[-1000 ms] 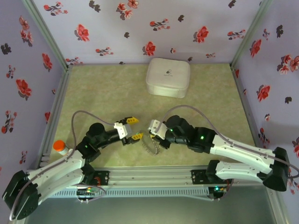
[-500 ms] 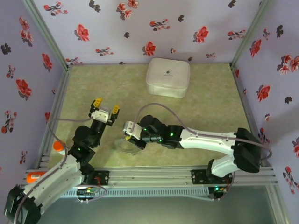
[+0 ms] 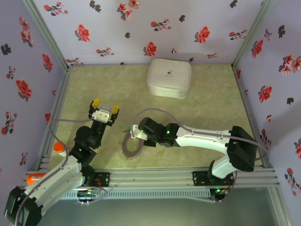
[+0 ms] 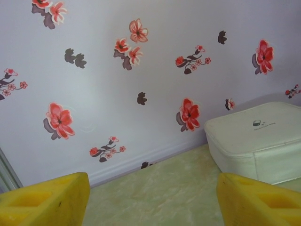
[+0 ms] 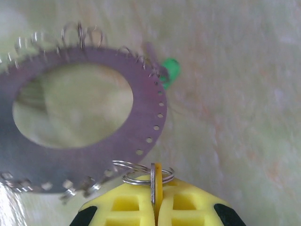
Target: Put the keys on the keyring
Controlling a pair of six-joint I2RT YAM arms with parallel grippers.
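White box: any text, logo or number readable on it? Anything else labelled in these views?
Box lid: small dark logo with a line of print under it, too small and blurred to read.
Elsewhere: no legible text, numbers or signs.

Keyring (image 5: pixel 146 108) cut off left, green key (image 5: pixel 170 70) blurred — white box (image 4: pixel 256 141) cropped right

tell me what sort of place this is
Likely a small robot test booth, not a lived-in room: lilac flowered wall panels in metal corner posts box in a pale green marbled tabletop, with two white-and-black robot arms bolted to a metal rail at its edge.
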